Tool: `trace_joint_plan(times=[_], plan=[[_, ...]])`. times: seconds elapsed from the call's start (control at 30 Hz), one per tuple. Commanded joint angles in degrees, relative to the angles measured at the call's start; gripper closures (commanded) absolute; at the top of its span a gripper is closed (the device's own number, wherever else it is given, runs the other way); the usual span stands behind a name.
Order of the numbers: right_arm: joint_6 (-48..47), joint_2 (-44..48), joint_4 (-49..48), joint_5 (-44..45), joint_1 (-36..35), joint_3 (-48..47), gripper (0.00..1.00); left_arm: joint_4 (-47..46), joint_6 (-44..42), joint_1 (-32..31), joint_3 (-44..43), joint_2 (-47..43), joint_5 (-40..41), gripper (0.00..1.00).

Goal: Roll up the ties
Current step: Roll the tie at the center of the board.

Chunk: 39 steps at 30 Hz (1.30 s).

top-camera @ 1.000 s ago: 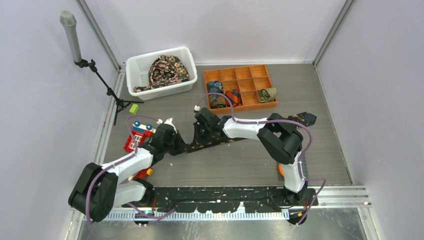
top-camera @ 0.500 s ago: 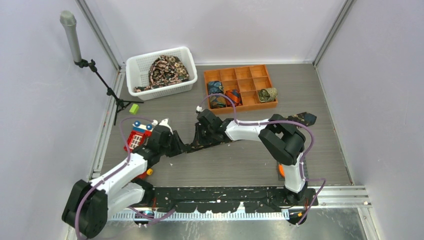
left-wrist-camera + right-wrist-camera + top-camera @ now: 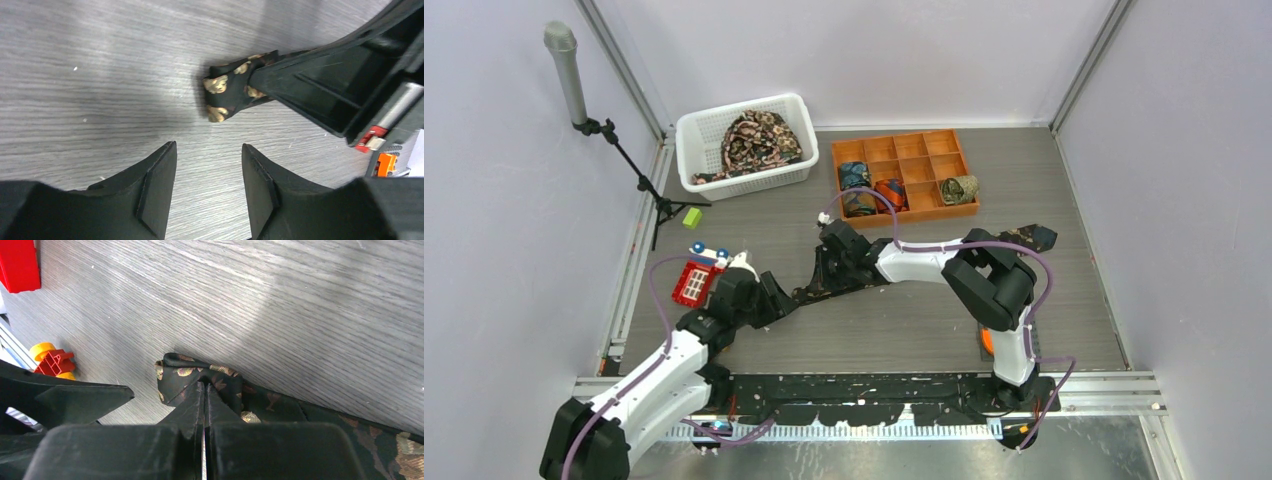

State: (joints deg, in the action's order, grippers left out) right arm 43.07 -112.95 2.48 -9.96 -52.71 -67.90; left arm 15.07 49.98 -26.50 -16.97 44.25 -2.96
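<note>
Right gripper (image 3: 204,390) is pinched shut on the folded end of the tie (image 3: 175,374), likely pinning the roll's first turn. Left gripper (image 3: 209,152), half open and empty, hovers just beside that end. The tie lies on the near side of the tray (image 3: 911,150), its tail past the tray's right end. Open table (image 3: 874,330) nearer the arms leaves rolling room.
</note>
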Motion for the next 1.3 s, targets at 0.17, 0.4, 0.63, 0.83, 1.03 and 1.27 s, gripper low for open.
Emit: trace_joint_plan(times=[0.17, 0.4, 0.63, 0.83, 1.03, 1.27], plan=[[-0.69, 0.34, 4.34, 1.69, -0.2, 1.98, 1.0, -8.15, 5.68, 0.14, 3.35, 0.64, 0.7, 0.51], [-0.71, 0.47, 4.41, 1.61, -0.2, 1.85, 1.0, -13.39, 7.39, 0.2, 4.46, 4.22, 1.56, 0.58], [-0.82, 0.7, 4.79, 1.76, -0.2, 1.98, 1.0, -14.8, 7.16, 0.22, 3.71, 8.43, 2.52, 0.63], [-0.79, 0.68, 4.74, 1.71, -0.19, 1.89, 1.0, -18.96, 6.76, 0.14, 3.79, 12.26, 2.52, 0.65], [-0.79, 0.63, 4.94, 1.87, -0.19, 1.81, 0.99, -18.14, 7.05, 0.2, 3.24, 14.72, 4.83, 0.65], [-0.71, 0.38, 4.86, 1.73, -0.2, 1.86, 1.0, -17.75, 8.36, 0.16, 3.61, 15.05, 6.29, 0.66]])
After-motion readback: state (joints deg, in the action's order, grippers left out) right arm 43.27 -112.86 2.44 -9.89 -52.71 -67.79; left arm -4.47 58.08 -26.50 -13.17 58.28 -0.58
